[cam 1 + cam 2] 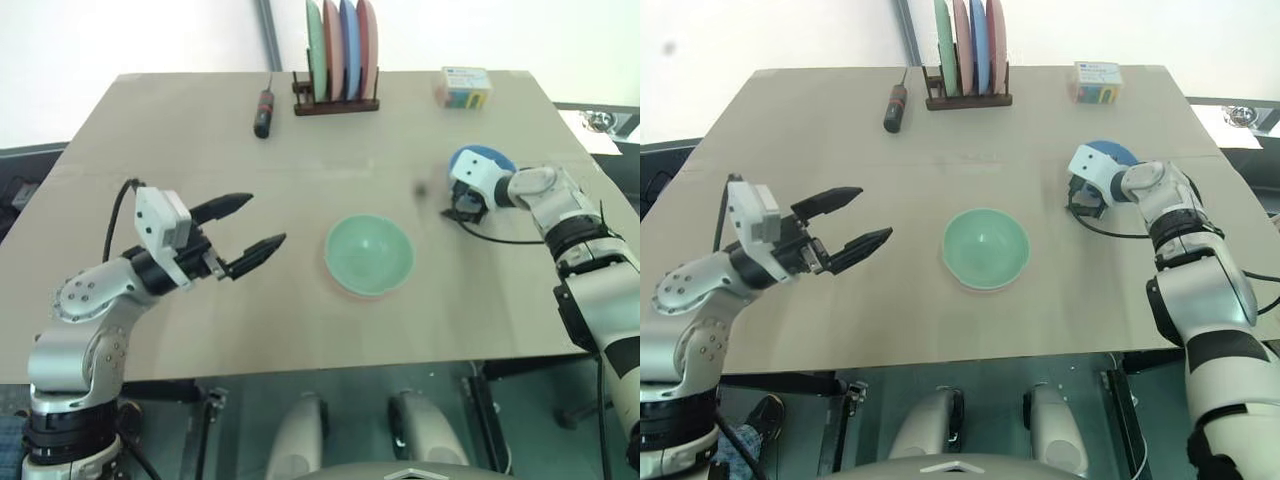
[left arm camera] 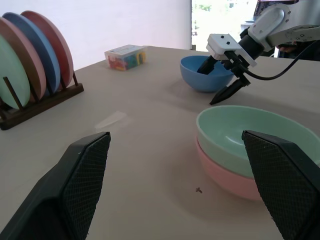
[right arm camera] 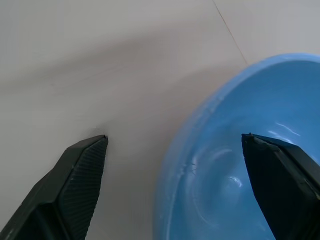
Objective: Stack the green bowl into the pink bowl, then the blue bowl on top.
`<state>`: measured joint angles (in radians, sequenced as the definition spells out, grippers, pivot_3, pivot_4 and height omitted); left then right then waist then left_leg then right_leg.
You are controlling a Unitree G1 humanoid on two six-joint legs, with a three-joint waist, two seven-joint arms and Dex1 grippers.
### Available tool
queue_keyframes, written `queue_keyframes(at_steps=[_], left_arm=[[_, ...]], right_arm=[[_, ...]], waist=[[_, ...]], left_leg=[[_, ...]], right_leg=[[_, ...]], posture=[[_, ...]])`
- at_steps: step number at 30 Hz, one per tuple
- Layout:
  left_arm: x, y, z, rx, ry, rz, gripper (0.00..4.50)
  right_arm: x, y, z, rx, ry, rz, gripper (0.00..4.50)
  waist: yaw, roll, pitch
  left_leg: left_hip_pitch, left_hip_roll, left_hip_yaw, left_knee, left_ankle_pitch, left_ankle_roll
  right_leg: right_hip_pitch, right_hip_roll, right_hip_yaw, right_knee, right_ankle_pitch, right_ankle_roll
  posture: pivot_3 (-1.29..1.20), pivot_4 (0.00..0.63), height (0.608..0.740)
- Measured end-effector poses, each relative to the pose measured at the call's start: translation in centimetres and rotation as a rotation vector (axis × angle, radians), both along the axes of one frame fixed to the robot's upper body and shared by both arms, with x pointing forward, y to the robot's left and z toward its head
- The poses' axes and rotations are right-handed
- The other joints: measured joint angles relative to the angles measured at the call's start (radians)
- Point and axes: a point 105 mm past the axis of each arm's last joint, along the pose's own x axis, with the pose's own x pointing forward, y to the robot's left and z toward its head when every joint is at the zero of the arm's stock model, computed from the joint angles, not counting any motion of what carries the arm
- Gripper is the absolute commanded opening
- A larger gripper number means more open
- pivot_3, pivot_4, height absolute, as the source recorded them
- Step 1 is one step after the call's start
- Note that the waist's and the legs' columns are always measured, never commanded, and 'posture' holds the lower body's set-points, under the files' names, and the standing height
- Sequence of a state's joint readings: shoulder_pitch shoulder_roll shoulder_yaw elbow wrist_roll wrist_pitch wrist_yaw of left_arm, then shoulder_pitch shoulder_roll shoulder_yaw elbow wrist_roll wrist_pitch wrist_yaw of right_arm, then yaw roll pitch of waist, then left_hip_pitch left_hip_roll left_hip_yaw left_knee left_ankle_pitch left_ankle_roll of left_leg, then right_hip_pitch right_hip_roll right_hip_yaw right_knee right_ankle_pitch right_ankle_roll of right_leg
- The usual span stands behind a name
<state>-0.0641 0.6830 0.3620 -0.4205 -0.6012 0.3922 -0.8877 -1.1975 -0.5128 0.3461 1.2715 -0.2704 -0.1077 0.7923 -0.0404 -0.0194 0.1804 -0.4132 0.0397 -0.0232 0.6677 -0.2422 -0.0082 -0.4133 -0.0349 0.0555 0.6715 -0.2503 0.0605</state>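
Observation:
The green bowl (image 1: 369, 253) sits nested in the pink bowl (image 2: 225, 175) at the middle of the table, with the pink rim showing beneath it. The blue bowl (image 1: 483, 157) stands apart at the right, upright on the table. My right gripper (image 1: 465, 208) is open and straddles the blue bowl's near rim (image 3: 200, 130), one finger inside the bowl and one outside. My left gripper (image 1: 266, 218) hangs open and empty above the table, left of the stacked bowls and pointing toward them.
At the back stands a wooden rack (image 1: 336, 102) holding several coloured plates. A screwdriver (image 1: 264, 112) lies to its left. A small colourful box (image 1: 463, 87) sits at the back right, behind the blue bowl.

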Motion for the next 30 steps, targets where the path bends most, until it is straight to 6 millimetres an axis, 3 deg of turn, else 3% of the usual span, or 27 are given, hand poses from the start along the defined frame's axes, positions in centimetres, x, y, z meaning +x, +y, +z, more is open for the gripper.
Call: queue_keyframes(at_steps=[1, 2, 4, 6, 8, 16, 20, 22, 24, 28, 30], left_arm=[[-0.2, 0.0, -0.1, 0.003, 0.004, 0.002, 4.50], [-0.5, 0.0, -0.4, 0.008, 0.012, 0.004, 4.50], [-0.7, 0.1, -0.5, 0.011, 0.014, 0.009, 4.50], [-0.9, 0.4, -0.7, 0.016, 0.021, 0.023, 4.50], [-0.9, 0.4, -0.7, 0.015, 0.020, 0.030, 4.50], [-0.8, 0.3, -0.5, 0.028, 0.010, 0.010, 4.50], [-0.4, 0.0, -0.2, 0.043, 0.000, -0.020, 4.50], [-0.2, -0.3, -0.3, 0.045, 0.006, -0.041, 4.50], [-0.1, -0.2, -0.5, 0.048, 0.013, -0.049, 4.50], [0.2, -0.4, -0.6, 0.054, 0.021, -0.075, 4.50], [0.4, -0.4, -0.5, 0.055, 0.023, -0.081, 4.50]], right_arm=[[0.0, 0.1, -0.1, -0.003, 0.001, 0.003, 3.06], [0.0, 0.2, -0.4, -0.006, 0.006, 0.004, 2.39], [-0.1, 0.2, -0.6, -0.011, 0.011, 0.004, 1.88], [-0.1, 0.2, -0.9, -0.013, 0.022, 0.003, 0.87], [-0.2, 0.2, -1.0, -0.023, 0.023, 0.012, 0.20], [-0.8, 0.5, 0.5, 0.008, 0.036, 0.121, 0.20], [-2.6, 4.2, 6.1, 0.116, -0.015, 0.412, 0.20], [-4.8, 5.8, 9.3, 0.143, -0.074, 0.560, 0.20], [-7.7, 7.3, 11.1, 0.173, -0.093, 0.690, 0.20], [-13.7, 9.2, 10.4, 0.192, 0.007, 0.879, 0.20], [-15.3, 9.6, 9.8, 0.194, 0.050, 0.915, 0.20]], waist=[[0.000, 0.000, 0.000], [0.000, 0.000, 0.000], [0.000, 0.000, 0.000], [0.000, 0.000, 0.000], [-0.001, 0.000, 0.000], [-0.004, 0.003, 0.002], [-0.005, 0.009, 0.006], [-0.001, 0.010, 0.006], [0.006, 0.010, 0.006], [0.017, 0.010, 0.006], [0.021, 0.010, 0.006]], left_leg=[[0.000, 0.000, 0.000, 0.000, 0.000, 0.000], [0.001, 0.000, 0.000, 0.001, 0.000, 0.000], [0.001, 0.000, 0.000, 0.001, 0.000, -0.001], [0.002, 0.000, 0.000, 0.001, 0.001, -0.002], [0.003, 0.000, 0.000, 0.001, 0.001, -0.002], [0.000, 0.000, 0.000, 0.000, 0.001, -0.002], [-0.001, 0.001, 0.000, -0.001, 0.001, -0.002], [-0.001, 0.001, -0.003, -0.002, 0.001, -0.002], [-0.002, 0.001, -0.005, -0.002, 0.001, -0.002], [-0.003, 0.000, -0.005, -0.002, 0.001, -0.002], [-0.003, 0.000, -0.005, -0.001, 0.001, -0.002]], right_leg=[[0.001, 0.000, 0.000, 0.000, 0.000, 0.000], [0.001, 0.000, 0.000, 0.001, 0.000, 0.000], [0.002, 0.000, 0.000, 0.001, 0.000, -0.001], [0.002, 0.000, 0.000, 0.002, 0.001, -0.001], [0.002, 0.001, 0.000, 0.003, 0.001, -0.001], [-0.002, 0.001, 0.001, 0.002, 0.001, -0.001], [-0.003, 0.001, 0.000, 0.003, 0.001, -0.001], [-0.002, 0.001, -0.002, 0.002, 0.001, -0.001], [-0.002, 0.001, -0.004, 0.001, 0.001, -0.001], [-0.001, 0.000, -0.005, 0.000, 0.001, -0.001], [-0.001, 0.000, -0.005, 0.000, 0.001, -0.001]], posture=[[0.00, 0.150, 0.740], [0.00, 0.150, 0.740], [0.00, 0.150, 0.740], [0.00, 0.150, 0.740], [0.00, 0.150, 0.740], [0.00, 0.150, 0.740], [0.00, 0.150, 0.740], [0.00, 0.150, 0.740], [0.00, 0.150, 0.740], [0.00, 0.150, 0.740], [0.00, 0.150, 0.740]])
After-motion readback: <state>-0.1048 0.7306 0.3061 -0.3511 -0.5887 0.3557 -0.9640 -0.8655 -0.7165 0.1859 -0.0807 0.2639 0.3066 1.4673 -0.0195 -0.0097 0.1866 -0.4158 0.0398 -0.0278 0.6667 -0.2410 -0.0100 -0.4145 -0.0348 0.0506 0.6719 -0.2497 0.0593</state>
